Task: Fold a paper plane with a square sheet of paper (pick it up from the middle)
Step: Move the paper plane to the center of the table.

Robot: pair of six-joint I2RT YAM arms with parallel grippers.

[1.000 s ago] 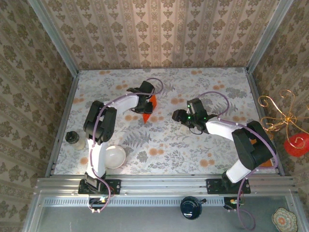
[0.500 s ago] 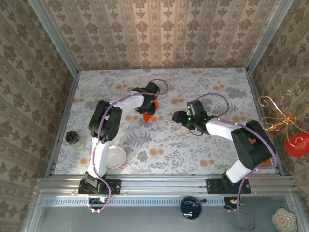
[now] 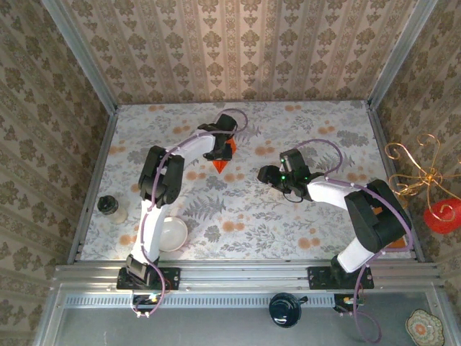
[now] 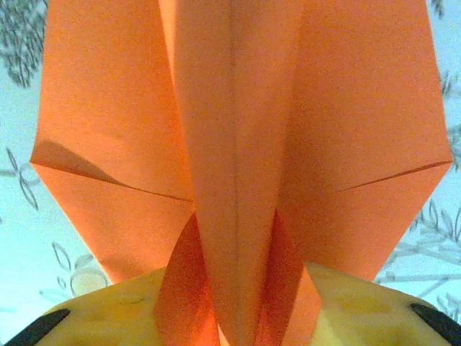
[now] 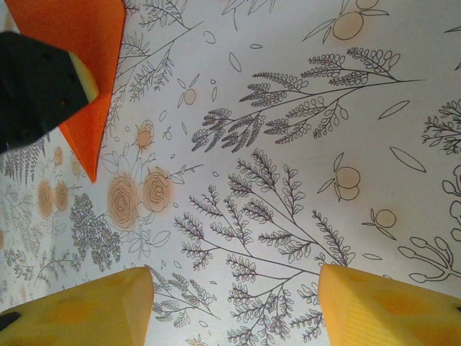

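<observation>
Starting at the far left of the overhead view: small jar with a dark lid by the left edge of the flowery tablecloth, then a white bowl just to its right, close to the base of the left arm. Following that arm out toward the far middle of the table, ending in the left claw right at the paper plane. Bright orange, folded into a narrow dart with a sharp centre crease, nose pointing back toward the near edge, a little left of centre in the table's far half. From the left wrist camera, yellow fingers either side of the plane's folded keel, wings fanning out beyond them. Can't tell whether pinching the paper or just standing next to it. Same for lying on the cloth versus hanging just above it. Next up, the right claw, near the plane on its right side but apart from it, aimed leftward. Spread wide and holding nothing, just bare cloth between its two pads in its own camera, plus the plane's orange nose and one dark finger of the left claw in the top left corner. Further right, off the table: dark round thing on the grey shelf in front, red and gold ornament at the far right edge
</observation>
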